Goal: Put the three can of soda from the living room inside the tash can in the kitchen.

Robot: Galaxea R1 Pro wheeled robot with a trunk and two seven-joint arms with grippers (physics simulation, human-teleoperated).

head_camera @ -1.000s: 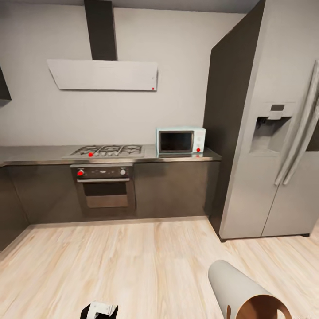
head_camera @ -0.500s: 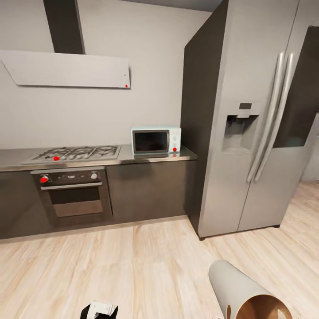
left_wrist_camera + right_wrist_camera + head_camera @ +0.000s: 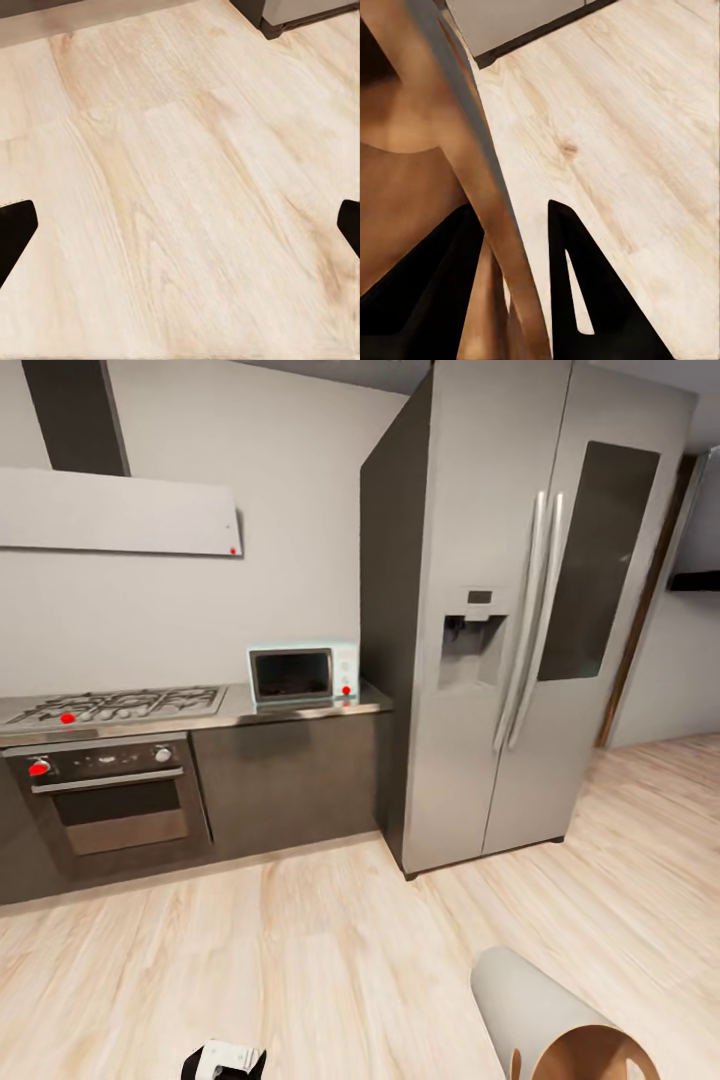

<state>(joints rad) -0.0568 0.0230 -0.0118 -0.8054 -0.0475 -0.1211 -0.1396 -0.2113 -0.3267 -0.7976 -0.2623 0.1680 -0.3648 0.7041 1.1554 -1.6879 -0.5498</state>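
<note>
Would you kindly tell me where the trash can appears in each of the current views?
Head view: the tash can lies tilted at the lower right, brown inside toward the camera.
Right wrist view: its rim wall runs between the right gripper's jaws.
Left wrist view: not in it.
Shared landmark: the pale wood floor.

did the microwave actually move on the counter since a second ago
No. The microwave sits further left in the head view, but so do the hob and fridge; its place beside them is unchanged, so the camera turned right.
</note>
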